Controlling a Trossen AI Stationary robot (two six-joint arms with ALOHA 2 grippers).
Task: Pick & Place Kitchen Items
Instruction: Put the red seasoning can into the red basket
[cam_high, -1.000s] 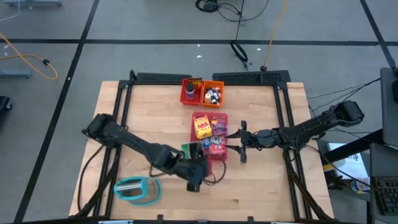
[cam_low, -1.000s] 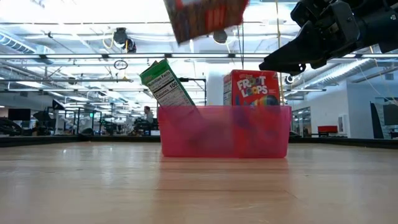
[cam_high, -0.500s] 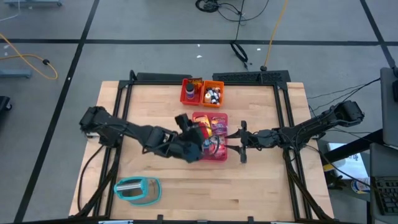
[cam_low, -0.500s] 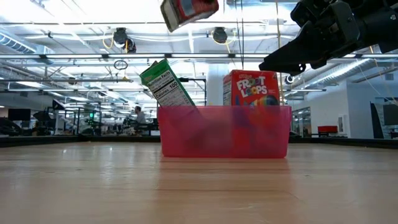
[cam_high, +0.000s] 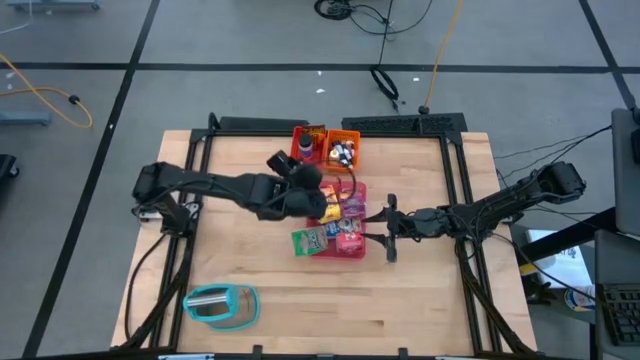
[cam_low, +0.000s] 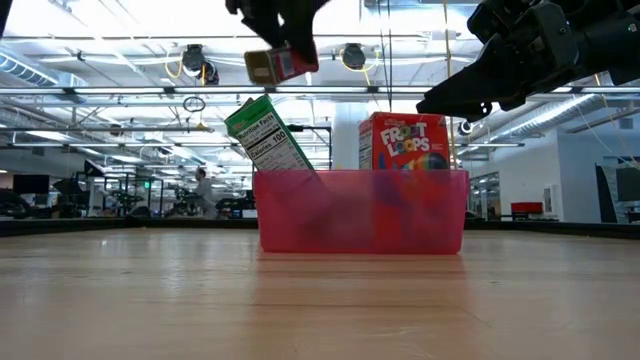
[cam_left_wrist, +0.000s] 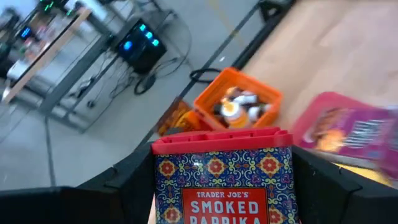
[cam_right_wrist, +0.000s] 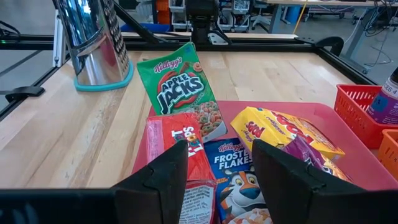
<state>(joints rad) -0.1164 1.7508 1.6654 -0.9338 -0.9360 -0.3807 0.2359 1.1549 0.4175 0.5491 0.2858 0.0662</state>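
A paprika tin (cam_left_wrist: 222, 177) is being gripped by the left pincer (cam_high: 305, 185) above the pink tray (cam_high: 357, 253), near the orange bin (cam_high: 343, 150). The right pincer (cam_high: 385, 228) is being held spread beside the tray's cereal boxes (cam_right_wrist: 180, 93).

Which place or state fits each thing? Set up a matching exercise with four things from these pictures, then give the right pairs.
Things:
1. paprika tin
2. Apple Jacks box
3. orange bin
4. metal grater

Places or states:
A. holds small bottles
B. stands on the bare wood, outside the tray
C. held in the left gripper
D. leans at the edge of the pink tray

Pairs: 1-C, 2-D, 3-A, 4-B
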